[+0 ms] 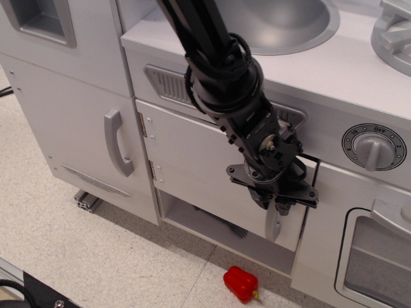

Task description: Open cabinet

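The cabinet (189,160) is a light-grey, nearly square door under the sink counter, with small hinges (142,125) on its left edge. Its vertical grey bar handle (274,226) is at the right edge. My black gripper (273,206) reaches down from the upper left and sits on the top part of the handle. Its fingers are pinched around the bar. A thin dark gap shows along the door's top right corner, so the door stands slightly ajar.
A taller narrow door with a curved handle (119,142) is to the left. The oven door (379,256) and a dial knob (374,147) are to the right. A red toy pepper (241,283) lies on the floor below. An open shelf (192,221) sits under the cabinet.
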`<state>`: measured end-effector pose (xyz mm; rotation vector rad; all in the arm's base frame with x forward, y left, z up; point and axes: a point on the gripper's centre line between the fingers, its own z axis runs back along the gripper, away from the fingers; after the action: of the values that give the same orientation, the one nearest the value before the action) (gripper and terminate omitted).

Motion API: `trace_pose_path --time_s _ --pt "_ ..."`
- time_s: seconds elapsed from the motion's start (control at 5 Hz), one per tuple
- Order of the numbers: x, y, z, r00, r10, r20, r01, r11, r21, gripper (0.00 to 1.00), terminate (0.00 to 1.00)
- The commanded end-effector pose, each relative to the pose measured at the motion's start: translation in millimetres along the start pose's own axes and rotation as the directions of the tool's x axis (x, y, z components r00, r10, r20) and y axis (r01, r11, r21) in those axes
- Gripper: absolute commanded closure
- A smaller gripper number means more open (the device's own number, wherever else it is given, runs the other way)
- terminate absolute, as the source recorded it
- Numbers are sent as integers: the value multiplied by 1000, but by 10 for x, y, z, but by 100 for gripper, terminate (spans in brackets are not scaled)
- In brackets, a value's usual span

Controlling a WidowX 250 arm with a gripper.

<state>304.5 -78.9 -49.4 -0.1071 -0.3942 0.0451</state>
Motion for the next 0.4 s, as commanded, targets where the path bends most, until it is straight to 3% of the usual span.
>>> trace_pose_path --time_s 0.0,0.2 --pt "-182 96 285 1000 -9 -14 8 1000 -16 100 0" --pt "-339 239 419 998 -33 -44 32 999 -25 100 0"
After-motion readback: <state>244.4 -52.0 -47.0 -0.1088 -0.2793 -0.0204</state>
